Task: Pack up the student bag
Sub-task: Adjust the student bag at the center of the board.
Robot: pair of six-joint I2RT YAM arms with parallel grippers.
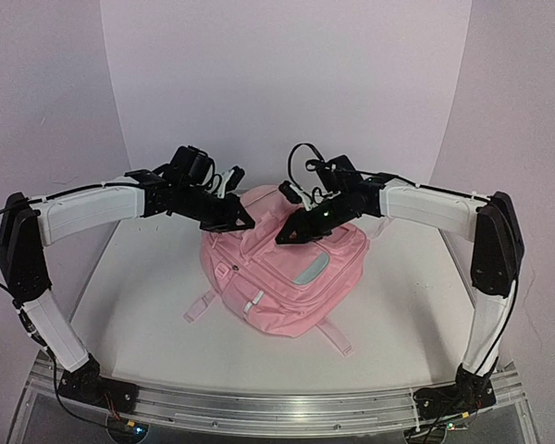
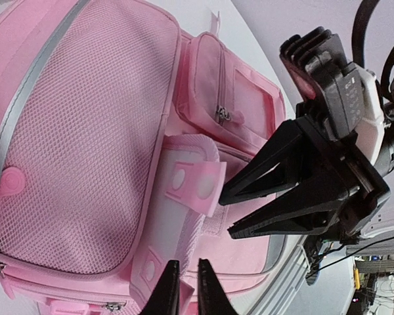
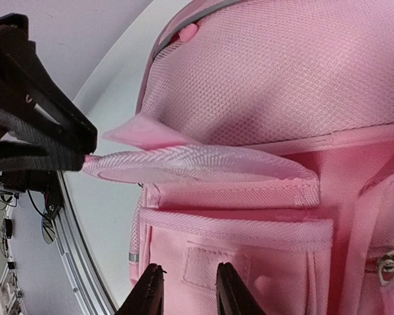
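The left gripper (image 2: pixel 187 268) has its jaws drawn almost together. In the right wrist view their tips meet on the end of the pale webbing rim of a pocket inside the open student bag (image 1: pixel 287 277), so it looks pinched on that rim, which stands lifted off the pink fabric in a flat arch. Facing it, the right gripper (image 2: pixel 227 215) has its jaws parted in a narrow V with nothing between them, the tips just beside the rim's rounded pink tab (image 2: pixel 197 187) and pointing at it. Beyond both lie the bag's mesh panel (image 2: pixel 85 131), with a grey stripe (image 2: pixel 35 85) along it, and a small pocket (image 2: pixel 240 92) with its zip pull (image 2: pixel 222 115) hanging. From above, the bag lies pocketed front up in the middle of the white table (image 1: pixel 139 314), turned at an angle, its top end toward the far side between the two grippers and its pale shoulder straps (image 1: pixel 201 307) poking out at the near edge
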